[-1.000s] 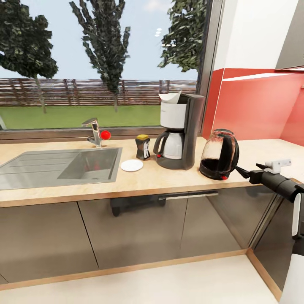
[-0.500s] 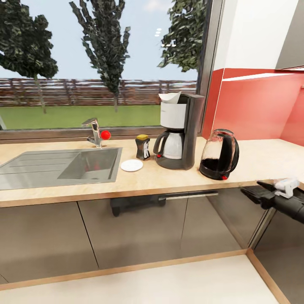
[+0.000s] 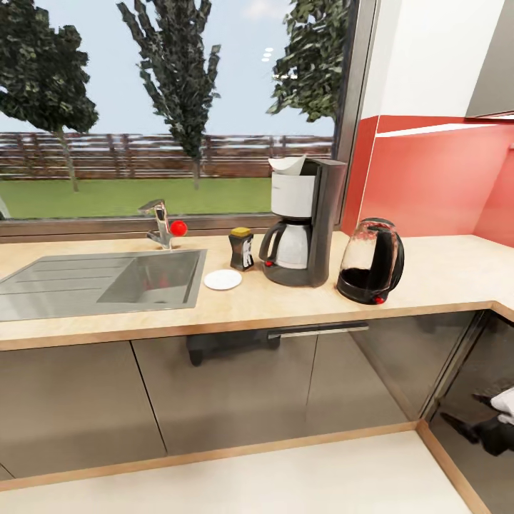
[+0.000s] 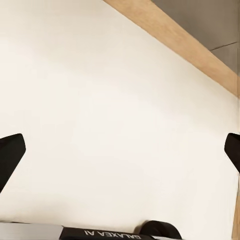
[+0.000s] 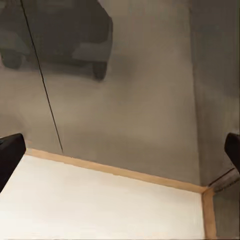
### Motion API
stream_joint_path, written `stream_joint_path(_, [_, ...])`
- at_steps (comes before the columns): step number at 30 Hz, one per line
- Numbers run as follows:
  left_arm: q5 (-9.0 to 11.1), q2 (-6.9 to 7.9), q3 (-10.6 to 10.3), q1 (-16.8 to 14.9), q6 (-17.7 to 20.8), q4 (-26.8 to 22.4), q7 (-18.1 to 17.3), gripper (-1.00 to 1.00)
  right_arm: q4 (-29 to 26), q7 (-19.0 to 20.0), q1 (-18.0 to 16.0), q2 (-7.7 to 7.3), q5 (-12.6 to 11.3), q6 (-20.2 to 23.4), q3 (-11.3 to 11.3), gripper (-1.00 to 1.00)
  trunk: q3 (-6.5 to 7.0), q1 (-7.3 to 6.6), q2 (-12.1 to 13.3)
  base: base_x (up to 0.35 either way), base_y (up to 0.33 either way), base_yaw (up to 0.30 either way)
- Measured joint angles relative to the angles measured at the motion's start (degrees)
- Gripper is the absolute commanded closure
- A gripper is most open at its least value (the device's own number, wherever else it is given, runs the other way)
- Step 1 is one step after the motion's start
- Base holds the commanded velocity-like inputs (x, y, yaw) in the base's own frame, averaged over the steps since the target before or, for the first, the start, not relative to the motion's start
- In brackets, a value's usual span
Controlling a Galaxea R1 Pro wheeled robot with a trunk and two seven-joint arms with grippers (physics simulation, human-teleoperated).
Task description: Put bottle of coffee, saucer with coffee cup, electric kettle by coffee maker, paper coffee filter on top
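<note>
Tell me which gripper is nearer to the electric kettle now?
Right. The right gripper is low, facing the grey cabinet fronts below and right of the electric kettle. The left gripper looks down at the pale floor; its distance cannot be judged.

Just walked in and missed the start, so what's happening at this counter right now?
Nothing is being handled at this moment. On the kitchen countertop the coffee maker has the paper coffee filter on top, with the bottle of coffee and the empty saucer on its sink side and the electric kettle on the other. The right gripper hangs open, facing the cabinet fronts; the left gripper is open over the floor.
</note>
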Motion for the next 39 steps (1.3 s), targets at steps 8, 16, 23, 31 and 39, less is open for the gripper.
stream_joint_path(8, [0.0,-0.61,0.5,0.0,0.1,0.4,-0.3,-1.0,29.5,-2.9,8.0,-0.29,7.5,-18.1,-2.1,-1.0,0.0,0.0,0.0,0.0,0.0,0.0])
stream_joint_path(16, [0.0,-0.63,0.5,0.0,0.1,0.5,0.0,-1.0,55.2,-18.7,8.5,-0.48,16.2,-32.7,-1.6,-1.0,0.0,0.0,0.0,0.0,0.0,0.0])
stream_joint_path(23, [0.0,-0.63,0.5,0.0,0.5,0.5,0.1,-1.0,63.1,-25.3,8.5,-0.46,18.3,-35.1,-1.5,-1.0,0.0,0.0,0.0,0.0,0.0,0.0])
stream_joint_path(31, [0.0,-0.63,0.5,0.0,0.7,0.5,0.1,-1.0,64.0,-26.8,8.5,-0.48,18.4,-35.3,-1.6,-1.0,0.01,0.0,0.0,0.0,0.0,0.0])
stream_joint_path(39, [0.0,-0.63,0.5,0.0,0.8,0.5,0.1,-1.0,64.0,-27.0,8.5,-0.46,18.4,-35.3,-1.5,-1.0,0.01,0.0,0.0,0.0,0.0,0.0])
